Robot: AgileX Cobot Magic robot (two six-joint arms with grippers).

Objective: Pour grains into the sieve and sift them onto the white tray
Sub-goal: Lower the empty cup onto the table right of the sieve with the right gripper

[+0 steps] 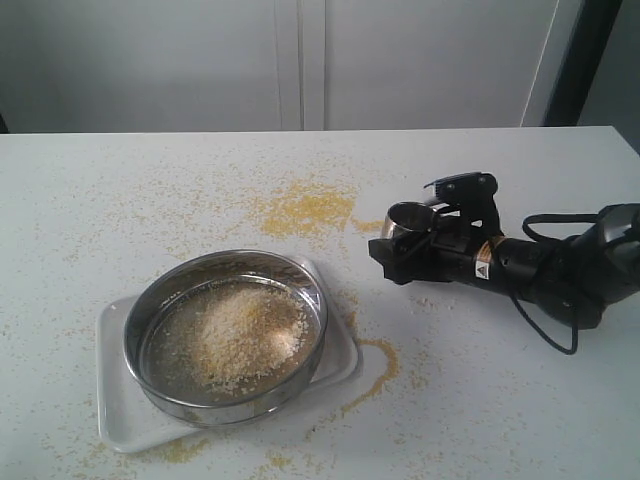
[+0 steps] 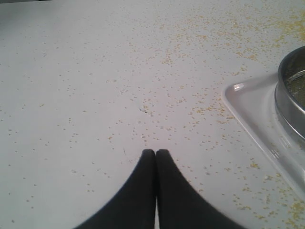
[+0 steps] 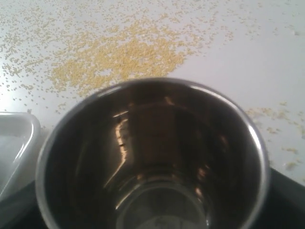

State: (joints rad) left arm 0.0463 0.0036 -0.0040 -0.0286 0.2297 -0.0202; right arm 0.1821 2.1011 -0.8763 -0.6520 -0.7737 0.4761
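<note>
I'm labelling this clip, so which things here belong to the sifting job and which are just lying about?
Belong to the job:
- sieve, sitting on the white tray
- grains heaped in the sieve
- steel cup, looking empty

Just lying about:
- spilled grains scattered over the table

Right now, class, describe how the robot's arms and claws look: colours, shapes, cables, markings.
The right arm is a thick black tube with a thin black cable looping beneath it and a small orange-and-white label. The left claw has two smooth black fingers, broad-based, tapering to rounded tips.
</note>
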